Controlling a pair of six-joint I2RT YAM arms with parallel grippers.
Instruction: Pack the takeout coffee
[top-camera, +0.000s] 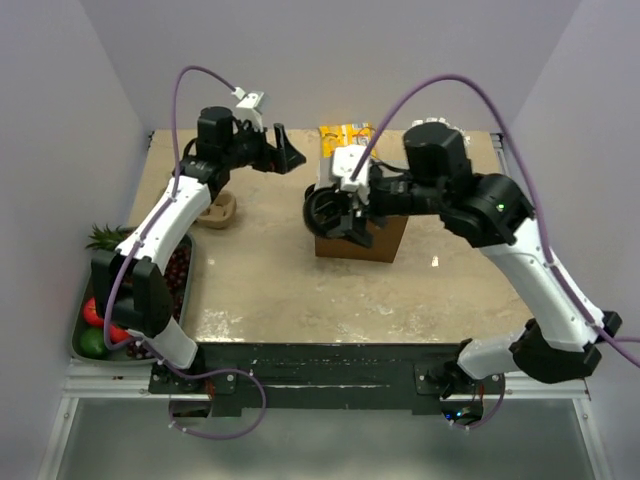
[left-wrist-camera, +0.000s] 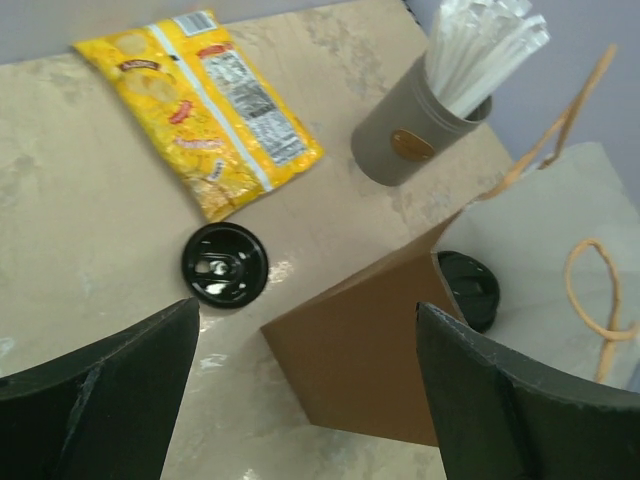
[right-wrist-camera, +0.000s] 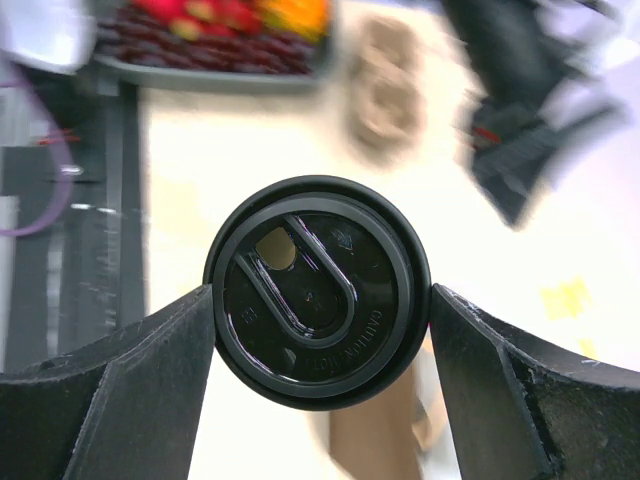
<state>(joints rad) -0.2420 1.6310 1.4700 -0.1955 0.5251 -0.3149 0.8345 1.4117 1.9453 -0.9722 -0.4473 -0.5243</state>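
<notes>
Two black lids show to my left wrist camera: a loose lid (left-wrist-camera: 225, 264) lying flat on the table (left-wrist-camera: 60, 200), and a second lid (left-wrist-camera: 468, 288) behind the wall of one brown paper bag (left-wrist-camera: 360, 360), seemingly inside it. My right gripper (right-wrist-camera: 322, 305) pinches a held lid (right-wrist-camera: 300, 290) by its rim, mid-table at the bag's left edge. Its raised lettering reads CAUTION, and anything beneath it is hidden. My left gripper (left-wrist-camera: 305, 310) hangs spread wide, holding nothing, far and left of the bag. One yellow snack packet (left-wrist-camera: 200, 100), print too small to read; one grey cup of straws (left-wrist-camera: 410, 140).
</notes>
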